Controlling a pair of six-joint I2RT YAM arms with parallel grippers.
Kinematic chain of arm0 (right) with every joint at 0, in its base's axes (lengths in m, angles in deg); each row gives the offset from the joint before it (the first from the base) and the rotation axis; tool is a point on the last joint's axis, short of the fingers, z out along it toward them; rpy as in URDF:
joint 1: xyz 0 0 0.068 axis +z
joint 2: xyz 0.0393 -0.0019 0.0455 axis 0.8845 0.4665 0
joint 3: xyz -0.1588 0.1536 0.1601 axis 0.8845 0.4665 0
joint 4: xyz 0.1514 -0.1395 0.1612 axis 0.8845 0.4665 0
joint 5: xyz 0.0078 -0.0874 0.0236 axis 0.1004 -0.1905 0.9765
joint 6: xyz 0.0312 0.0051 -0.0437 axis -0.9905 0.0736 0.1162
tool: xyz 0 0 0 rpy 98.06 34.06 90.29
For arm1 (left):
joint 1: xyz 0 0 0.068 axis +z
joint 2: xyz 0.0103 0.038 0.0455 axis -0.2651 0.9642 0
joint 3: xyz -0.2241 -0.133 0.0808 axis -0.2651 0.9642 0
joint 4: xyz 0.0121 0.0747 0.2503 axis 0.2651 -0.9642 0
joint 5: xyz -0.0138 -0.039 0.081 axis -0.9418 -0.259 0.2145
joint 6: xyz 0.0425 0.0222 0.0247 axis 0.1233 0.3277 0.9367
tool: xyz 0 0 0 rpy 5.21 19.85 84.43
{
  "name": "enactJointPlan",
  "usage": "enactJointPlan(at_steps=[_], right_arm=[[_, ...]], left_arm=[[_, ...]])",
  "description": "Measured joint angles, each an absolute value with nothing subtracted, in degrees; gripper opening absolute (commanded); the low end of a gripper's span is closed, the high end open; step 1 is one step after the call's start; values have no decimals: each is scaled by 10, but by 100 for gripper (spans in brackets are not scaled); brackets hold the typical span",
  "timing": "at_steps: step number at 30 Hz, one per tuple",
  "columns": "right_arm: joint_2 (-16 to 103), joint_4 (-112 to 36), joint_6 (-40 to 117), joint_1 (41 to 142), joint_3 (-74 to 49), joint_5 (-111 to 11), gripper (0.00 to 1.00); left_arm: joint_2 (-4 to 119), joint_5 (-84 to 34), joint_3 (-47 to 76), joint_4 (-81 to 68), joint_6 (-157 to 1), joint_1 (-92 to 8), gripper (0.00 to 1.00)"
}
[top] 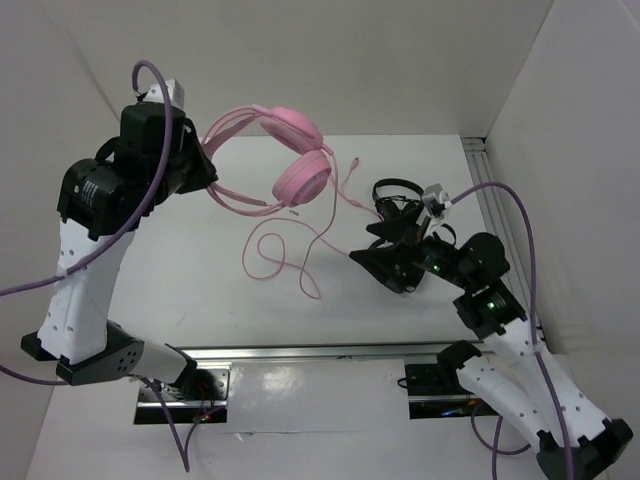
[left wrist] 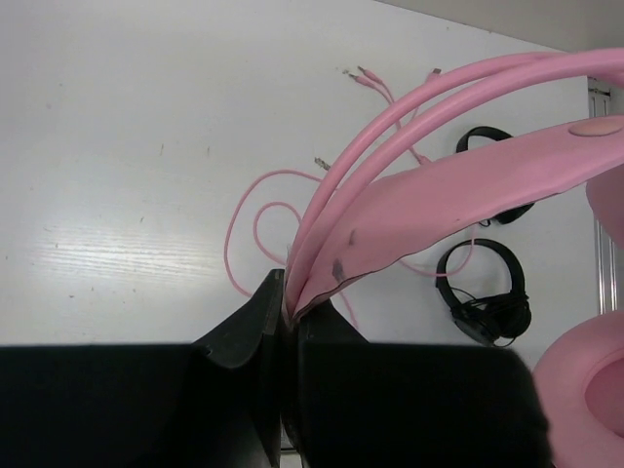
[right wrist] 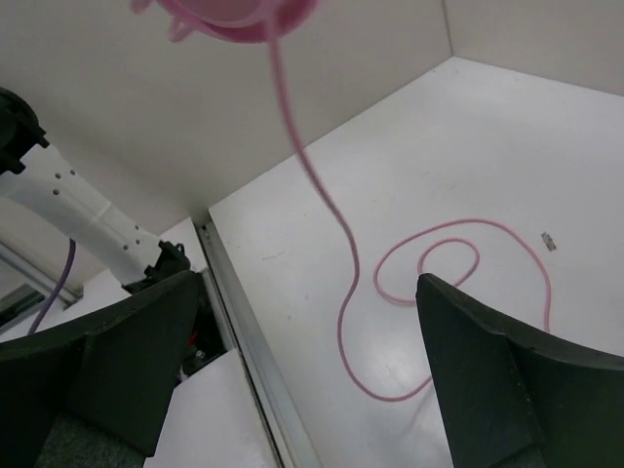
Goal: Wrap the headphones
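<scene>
The headphones (top: 290, 150) hang above the rear of the table (top: 180, 280), carried by the left tool (left wrist: 286, 304), whose jaws are pressed together on the headband (left wrist: 458, 175) at the middle of its arch. The right tool (right wrist: 304, 292) is spread wide and holds nothing; it hovers well above the table with the cable (right wrist: 343, 244) lying below its fingers. The earcups (top: 305, 175) stick out to the right of the band. From them the cable drops to the table, where it lies in loose loops between the two arms, with its plug ends (left wrist: 363, 78) further back.

Judgement on handling: the headset looks light, but it will likely swing on its band. The band appears springy and smooth, so a grip at its middle could slip or let the cups twist. The cable is thin and limp and holds no shape; it is best taken close to the earcup or at a straight run, not across a loop.

Not verifiable: how firmly the left jaws bear on the band, since the tool's own bulk covers the contact. The wrist views cut off the earcups. The cable's entry into the cup is unclear, as is whether it branches. Black headphones (left wrist: 487, 292) lie at the right rear, partly masked by the right arm.
</scene>
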State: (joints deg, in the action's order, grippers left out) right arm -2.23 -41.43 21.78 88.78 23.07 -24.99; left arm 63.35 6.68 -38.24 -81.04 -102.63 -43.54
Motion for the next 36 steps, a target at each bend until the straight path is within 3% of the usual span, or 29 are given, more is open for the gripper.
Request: enactJointPlan(at_steps=[13, 17, 18, 21, 25, 28, 29, 32, 36], right_arm=[[300, -726, 188, 949, 259, -171, 97], [356, -787, 183, 986, 258, -170, 83], [369, -800, 181, 991, 258, -169, 76], [417, -852, 173, 1003, 257, -168, 68], [484, -921, 156, 1006, 270, -167, 44], [506, -961, 139, 1007, 303, -168, 38], [508, -975, 136, 1009, 317, -170, 24], [509, -990, 129, 1015, 338, -175, 0], [476, -974, 142, 1023, 345, -204, 1]], left_arm=[[637, -1, -383, -867, -1019, -406, 0], [637, -19, -383, -865, -1017, -397, 0], [637, -23, -383, -864, -1017, -395, 0], [637, -30, -383, -864, -1017, -386, 0], [634, -33, -383, -864, -1019, -360, 0], [624, -32, -378, -860, -1022, -329, 0], [617, -32, -370, -856, -1022, -317, 0], [596, -32, -343, -841, -1023, -289, 0], [576, -35, -295, -823, -1023, -266, 0]])
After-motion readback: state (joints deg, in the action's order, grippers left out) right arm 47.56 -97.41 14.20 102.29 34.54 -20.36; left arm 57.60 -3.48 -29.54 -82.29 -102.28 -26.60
